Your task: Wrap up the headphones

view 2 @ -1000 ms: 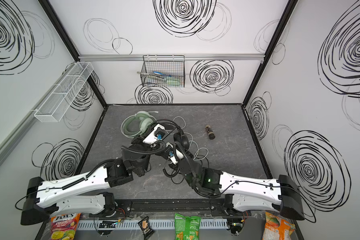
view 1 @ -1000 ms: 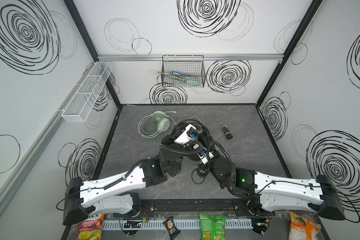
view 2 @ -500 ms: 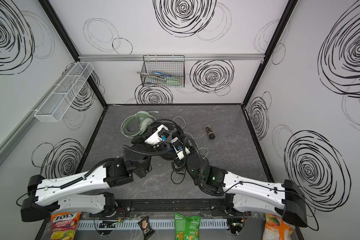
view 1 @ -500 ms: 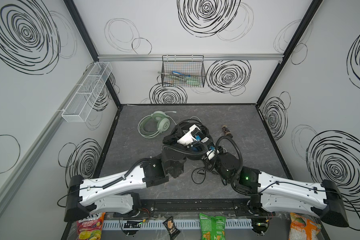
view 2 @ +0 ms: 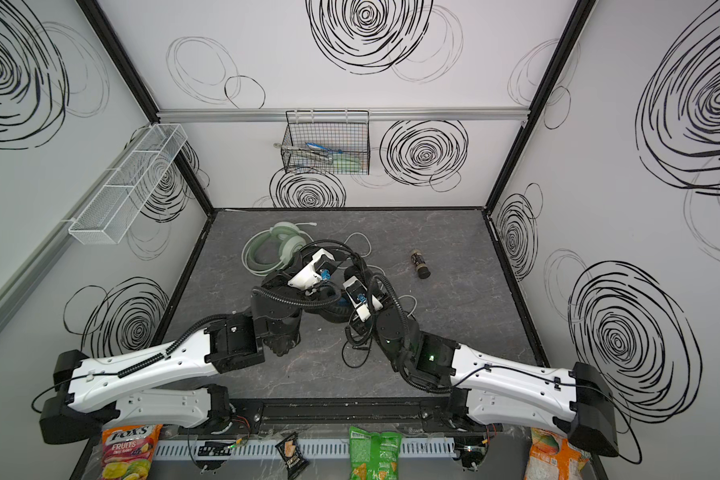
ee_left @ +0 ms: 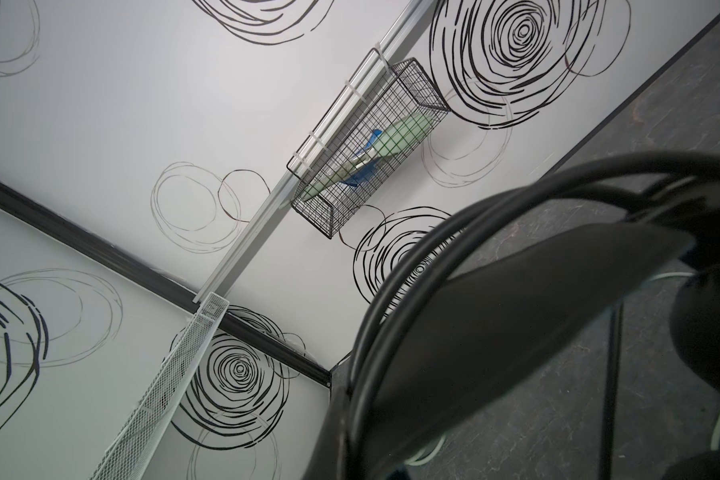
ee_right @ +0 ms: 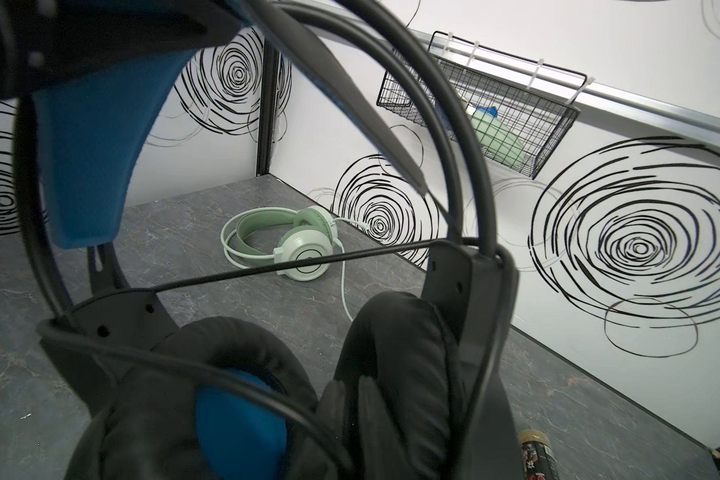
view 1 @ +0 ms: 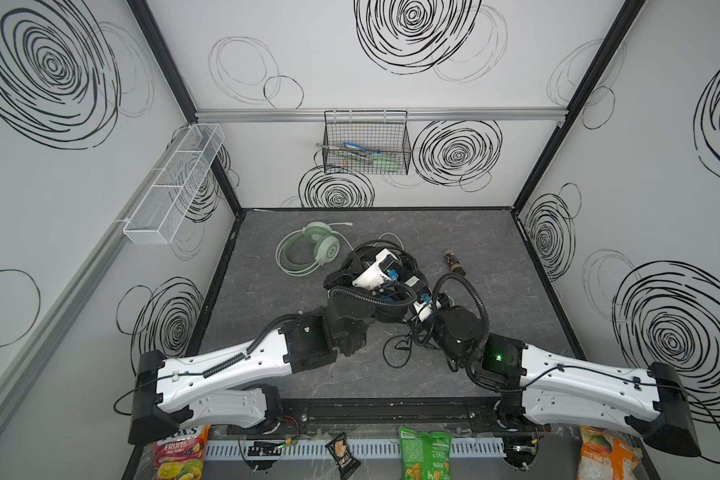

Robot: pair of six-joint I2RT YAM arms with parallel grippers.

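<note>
The black headphones (ee_right: 395, 332), with blue pads, hang above the middle of the table between my two arms. In the left wrist view their headband (ee_left: 516, 311) fills the lower right of the picture, and my left gripper (view 1: 391, 255), mostly hidden under its camera, is shut on it. My right gripper (ee_right: 352, 419) has its fingers pressed together on the black cable, just beside the ear cushions. Slack black cable (view 1: 395, 349) lies looped on the table below. The mint-green headphones (view 1: 308, 253) (ee_right: 304, 249) lie flat at the back left with their white cable trailing, untouched.
A small brown bottle (view 1: 453, 262) lies at the back right. A black wire basket (view 1: 366, 145) hangs on the back wall, and a white mesh shelf (view 1: 171, 187) on the left wall. Snack packets (view 1: 422, 453) line the front edge.
My right arm has shifted a little to the right and its gripper has barely moved. The left arm has barely shifted.
</note>
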